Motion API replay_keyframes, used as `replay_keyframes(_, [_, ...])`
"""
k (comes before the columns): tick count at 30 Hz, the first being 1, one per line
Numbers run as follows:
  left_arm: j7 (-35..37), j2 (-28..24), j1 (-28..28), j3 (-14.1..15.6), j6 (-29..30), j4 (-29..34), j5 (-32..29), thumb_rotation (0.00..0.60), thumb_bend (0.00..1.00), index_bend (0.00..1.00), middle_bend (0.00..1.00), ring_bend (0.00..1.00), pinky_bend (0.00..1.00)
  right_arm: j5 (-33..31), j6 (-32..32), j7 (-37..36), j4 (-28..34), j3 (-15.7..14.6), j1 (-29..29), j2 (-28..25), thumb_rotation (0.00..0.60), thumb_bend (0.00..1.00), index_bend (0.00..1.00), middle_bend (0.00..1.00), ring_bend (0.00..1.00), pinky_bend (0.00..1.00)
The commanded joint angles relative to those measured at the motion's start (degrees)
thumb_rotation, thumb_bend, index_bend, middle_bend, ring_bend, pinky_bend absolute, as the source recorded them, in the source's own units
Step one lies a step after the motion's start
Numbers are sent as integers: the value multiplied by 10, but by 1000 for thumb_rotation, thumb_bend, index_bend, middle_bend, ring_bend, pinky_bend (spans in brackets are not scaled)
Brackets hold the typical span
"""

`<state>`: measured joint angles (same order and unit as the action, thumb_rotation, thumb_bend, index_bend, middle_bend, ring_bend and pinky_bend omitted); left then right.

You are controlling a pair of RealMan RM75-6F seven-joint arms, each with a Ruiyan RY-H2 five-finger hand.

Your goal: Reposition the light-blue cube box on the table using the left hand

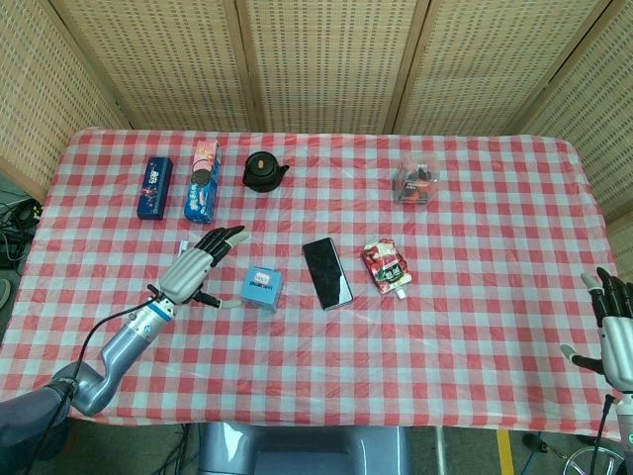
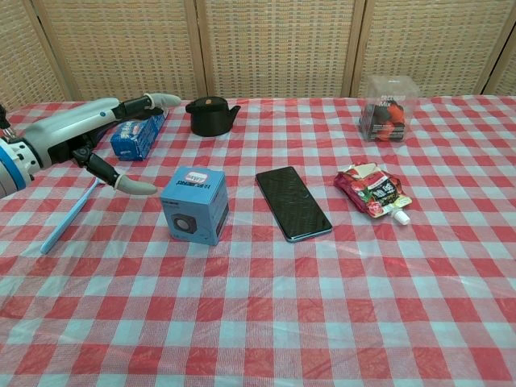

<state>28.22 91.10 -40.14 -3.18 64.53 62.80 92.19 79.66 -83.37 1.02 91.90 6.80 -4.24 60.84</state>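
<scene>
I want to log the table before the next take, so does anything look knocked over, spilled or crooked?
Nothing stands out. The light-blue cube box sits flat on the tablecloth, free of the open left hand. The black phone and red pouch lie flat; the teapot stands upright. No spill shows.

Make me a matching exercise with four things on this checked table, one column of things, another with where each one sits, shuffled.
Things:
1. light-blue cube box
2. black smartphone
3. small black teapot
4. clear plastic box of red items

Places:
A. far side, towards the right
B. just right of the cube box
C. near the open left hand, not touching it
D. far side, beside the blue biscuit packet

Pairs: 1-C, 2-B, 3-D, 4-A
</scene>
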Motion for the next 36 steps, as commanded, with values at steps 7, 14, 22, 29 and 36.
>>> replay_keyframes(7, [-492,-109,-51,-48,-146,285,-176,600,0,0,0,0,0,-4,3,6,-1,0,-2,3,600,0,0,0,0,0])
replay_keyframes(14, [-735,-54,-105,-62,-131,308,-332,600,0,12,108,59,79,-12,11,8,-7,2,-4,5,600,0,0,0,0,0])
replay_keyframes(22, [-892,-26,-170,-71,-85,366,-518,600,0,50,129,73,84,-15,13,9,-10,2,-6,7,600,0,0,0,0,0])
replay_keyframes(29, [-955,-14,-206,-51,-41,380,-588,600,0,43,130,74,85,-15,14,8,-10,2,-6,6,600,0,0,0,0,0])
replay_keyframes(36, [-1002,15,-231,-29,-2,357,-598,600,0,81,154,97,114,-15,15,11,-10,2,-6,8,600,0,0,0,0,0])
